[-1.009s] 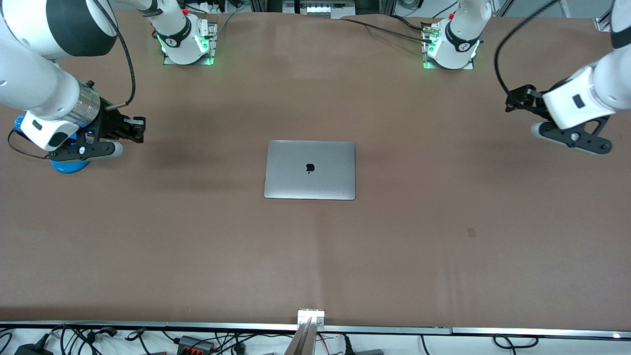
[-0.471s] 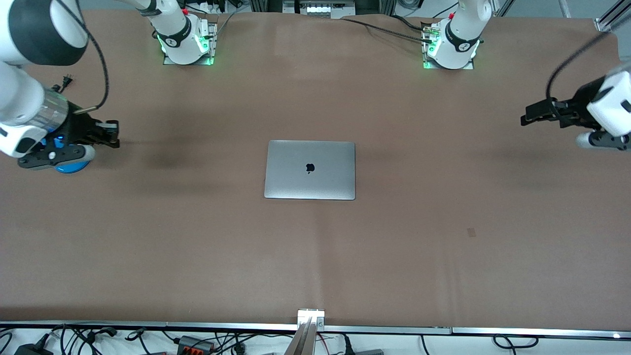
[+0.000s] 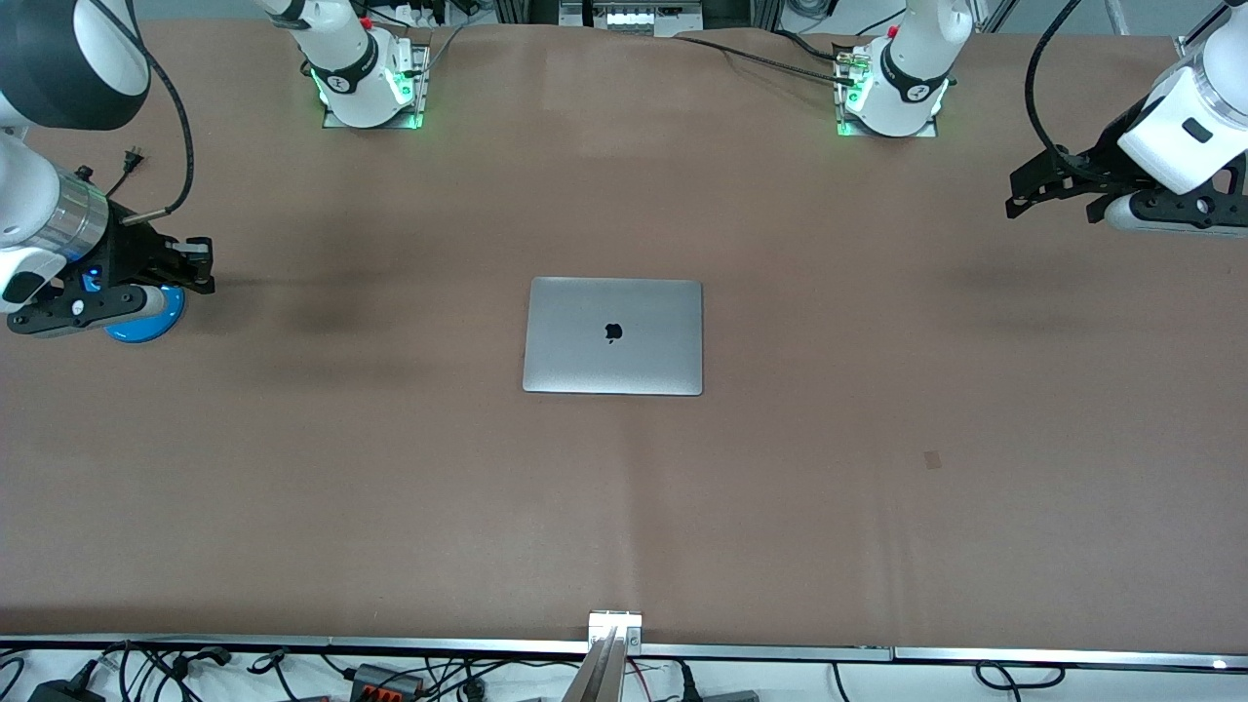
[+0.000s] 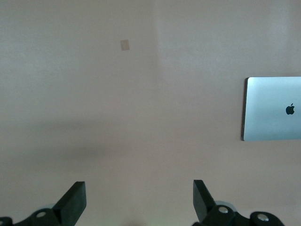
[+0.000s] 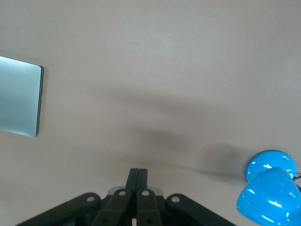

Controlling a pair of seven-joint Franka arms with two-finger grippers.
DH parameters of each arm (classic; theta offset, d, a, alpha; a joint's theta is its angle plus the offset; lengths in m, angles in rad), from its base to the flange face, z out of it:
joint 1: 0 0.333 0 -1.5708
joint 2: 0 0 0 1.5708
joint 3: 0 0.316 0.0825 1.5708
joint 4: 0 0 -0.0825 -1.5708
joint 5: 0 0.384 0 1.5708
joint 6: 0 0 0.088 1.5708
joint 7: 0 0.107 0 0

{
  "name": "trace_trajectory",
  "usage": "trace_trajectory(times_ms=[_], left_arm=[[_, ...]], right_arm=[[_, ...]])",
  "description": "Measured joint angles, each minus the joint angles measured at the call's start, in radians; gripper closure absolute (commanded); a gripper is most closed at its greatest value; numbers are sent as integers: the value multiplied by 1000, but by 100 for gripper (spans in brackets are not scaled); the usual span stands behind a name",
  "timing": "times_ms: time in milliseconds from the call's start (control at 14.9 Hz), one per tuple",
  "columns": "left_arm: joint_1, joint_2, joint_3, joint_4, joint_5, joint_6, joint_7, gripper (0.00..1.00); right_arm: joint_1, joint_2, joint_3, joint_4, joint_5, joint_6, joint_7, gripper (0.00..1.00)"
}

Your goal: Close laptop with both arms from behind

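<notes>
Laptop (image 3: 613,335) lid already down, flat at table centre; both arms out at the table ends.

Left gripper (image 3: 1026,198) hangs over the left arm's end of the table, fingers spread wide, nothing between them. Right gripper (image 3: 200,263) is over the right arm's end, fingers pressed together and empty, above a blue round object (image 3: 146,317), maybe a cap or dish. Task looks done: best to keep both grippers well away and not bump the lid. Only marking: black Apple logo (image 3: 613,332) on the lid; no legible text.
</notes>
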Motion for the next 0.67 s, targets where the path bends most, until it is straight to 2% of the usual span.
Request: trace_trajectory(times_ms=[202, 269, 336, 471, 673], left_arm=[[-3, 1, 0, -1, 0, 9, 0, 0], [-5, 2, 0, 2, 0, 11, 0, 0], [-7, 5, 0, 8, 0, 12, 0, 0], [-13, 21, 0, 34, 0, 12, 0, 0], [-16, 48, 0, 63, 0, 11, 0, 0]], right_arm=[[-148, -4, 137, 0, -4, -1, 0, 99], [-194, -7, 178, -1, -5, 0, 0, 93], [-248, -10, 228, -2, -5, 3, 0, 82], [-320, -18, 297, -14, -5, 21, 0, 0], [-335, -32, 316, -30, -5, 32, 0, 0]])
